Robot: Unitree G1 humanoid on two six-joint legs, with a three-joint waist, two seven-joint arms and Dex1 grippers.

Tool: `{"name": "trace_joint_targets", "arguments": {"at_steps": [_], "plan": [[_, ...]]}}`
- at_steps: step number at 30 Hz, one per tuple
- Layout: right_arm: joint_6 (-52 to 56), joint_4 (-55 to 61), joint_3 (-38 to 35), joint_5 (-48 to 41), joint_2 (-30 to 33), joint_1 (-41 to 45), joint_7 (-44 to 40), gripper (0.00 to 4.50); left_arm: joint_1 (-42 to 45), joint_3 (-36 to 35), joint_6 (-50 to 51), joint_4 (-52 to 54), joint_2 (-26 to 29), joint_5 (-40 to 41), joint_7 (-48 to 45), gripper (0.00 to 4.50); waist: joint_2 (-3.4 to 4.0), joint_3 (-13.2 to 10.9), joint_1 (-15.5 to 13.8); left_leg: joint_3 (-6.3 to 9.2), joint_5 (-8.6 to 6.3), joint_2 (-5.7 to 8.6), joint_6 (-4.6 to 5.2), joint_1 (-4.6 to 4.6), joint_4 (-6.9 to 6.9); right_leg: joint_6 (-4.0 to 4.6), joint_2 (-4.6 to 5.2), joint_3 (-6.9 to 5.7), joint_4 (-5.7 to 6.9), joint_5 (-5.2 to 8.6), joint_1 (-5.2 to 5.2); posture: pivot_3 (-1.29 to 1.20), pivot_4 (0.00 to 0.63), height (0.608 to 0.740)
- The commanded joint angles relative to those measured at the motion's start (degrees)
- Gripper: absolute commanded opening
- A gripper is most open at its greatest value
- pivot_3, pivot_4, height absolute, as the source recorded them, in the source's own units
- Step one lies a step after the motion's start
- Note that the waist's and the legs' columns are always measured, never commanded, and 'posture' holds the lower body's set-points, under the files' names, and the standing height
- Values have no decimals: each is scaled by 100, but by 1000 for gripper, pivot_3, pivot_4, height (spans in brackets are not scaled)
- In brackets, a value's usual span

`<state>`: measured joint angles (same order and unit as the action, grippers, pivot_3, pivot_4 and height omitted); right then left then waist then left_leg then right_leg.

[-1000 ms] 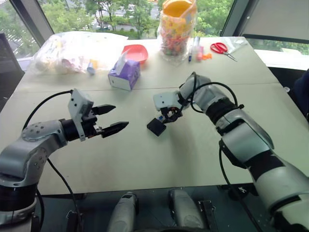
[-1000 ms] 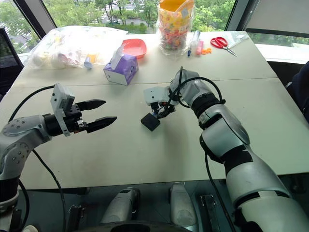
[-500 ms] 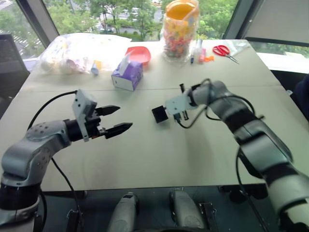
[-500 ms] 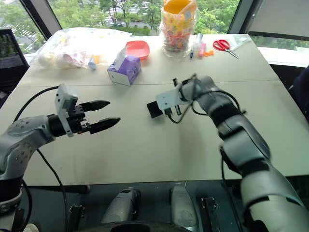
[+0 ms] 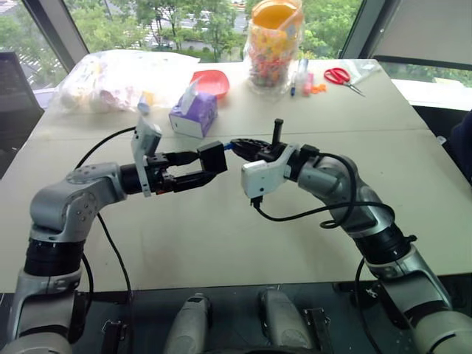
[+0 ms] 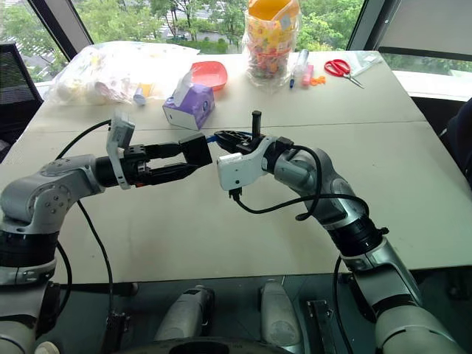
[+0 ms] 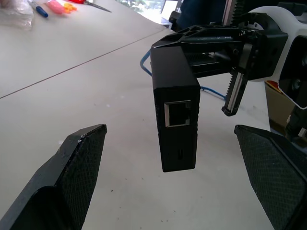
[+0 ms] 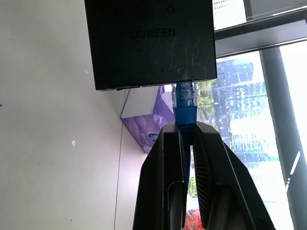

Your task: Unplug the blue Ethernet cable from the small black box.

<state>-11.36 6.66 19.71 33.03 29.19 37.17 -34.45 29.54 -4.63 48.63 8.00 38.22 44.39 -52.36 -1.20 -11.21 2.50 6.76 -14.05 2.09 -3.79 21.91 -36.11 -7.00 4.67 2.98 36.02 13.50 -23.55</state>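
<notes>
- Currently, right gripper [image 8: 184, 143] fingers are clamped on the thin light-blue Ethernet cable [image 8: 184, 103] beside its plug, holding the small matte-black box [image 7: 175, 108] aloft.
- Left gripper [image 7: 177, 182] fingers stand apart either side of the box.
- Close left gripper firmly on the box; then pull the plug straight out.

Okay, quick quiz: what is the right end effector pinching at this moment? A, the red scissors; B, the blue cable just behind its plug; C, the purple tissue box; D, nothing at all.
B: the right end effector is shut on the blue Ethernet cable just behind its plug, which sits in the small black box held up off the table.
</notes>
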Motion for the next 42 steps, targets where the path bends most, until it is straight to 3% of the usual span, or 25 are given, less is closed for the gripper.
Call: {"name": "trace_joint_targets", "arguments": {"at_steps": [1, 2, 11, 15, 18, 21, 25, 26, 32, 42], "plan": [[29, 302, -160, 24, -10, 83, 114, 40, 170, -16, -28, 11, -12, 11, -88, 4500, 0, 0, -3, 1, 0, 0, 0, 2, 0, 0, 0, -1, -1, 0, 0, 0, 150, 740], [40, 322, -161, 12, -15, 90, 102, 40, 177, -5, -50, -9, -22, -12, -96, 4500, 0, 0, -1, 1, 0, 0, 0, 1, 0, 0, 0, 0, -1, 0, 0, 0, 150, 740], [33, 632, -127, -82, 69, 44, -137, 0, 241, 124, -261, -244, -220, -252, -133, 465, -1, 0, 3, 1, 0, 0, 0, 2, 3, 0, 0, 0, -3, 0, -1, 0, 150, 740], [130, 705, -174, -274, 49, -7, -272, 0, 273, 133, -312, -348, -241, -336, -193, 462, -1, 0, 0, 1, 0, 0, 0, 3, 2, 0, 0, -1, -3, 0, -1, 0, 150, 740], [1030, 803, -343, -1071, -51, -109, -974, 0, 241, 167, -285, -276, -120, -353, -398, 462, -1, 0, 1, 2, 0, -1, 0, 3, 3, 0, 0, -1, -3, 0, -1, 0, 150, 740], [2903, 1325, -613, -2512, 30, -64, -2261, 1249, 162, 252, -387, -191, 143, -449, -764, 462, -1, -1, 5, 4, 0, -1, 0, 5, 2, -1, 0, -1, -2, 0, -2, 0, 150, 740], [4718, 1532, -972, -3909, 393, 238, -3206, 3176, 83, 471, -577, -101, 531, -616, -1343, 462, 0, -2, 1, 6, -1, -2, 1, 5, 2, 15, 0, -4, -4, 8, 0, 0, 150, 740], [5362, 1391, -1123, -4345, 475, 406, -3422, 3444, 60, 529, -731, -80, 638, -688, -1557, 462, 1, -2, 0, 6, -1, -2, 1, 5, 2, 17, 0, -4, -5, 9, 0, 0, 150, 740], [6962, 390, -1389, -5481, 412, 1227, -3515, 3444, 118, 709, -1314, -130, 829, -953, -2242, 462, 1, -2, 10, 6, -1, -4, 2, 9, 4, 20, 0, -7, -8, 11, -4, 0, 150, 740], [7426, 189, -795, -5996, 340, 1695, -3445, 3444, 309, 809, -1602, -324, 708, -1157, -2460, 462, 1, -3, -3, 2, -1, -2, 2, 70, 4, -1, 2, -6, -2, -2, -72, 0, 150, 740]]}}
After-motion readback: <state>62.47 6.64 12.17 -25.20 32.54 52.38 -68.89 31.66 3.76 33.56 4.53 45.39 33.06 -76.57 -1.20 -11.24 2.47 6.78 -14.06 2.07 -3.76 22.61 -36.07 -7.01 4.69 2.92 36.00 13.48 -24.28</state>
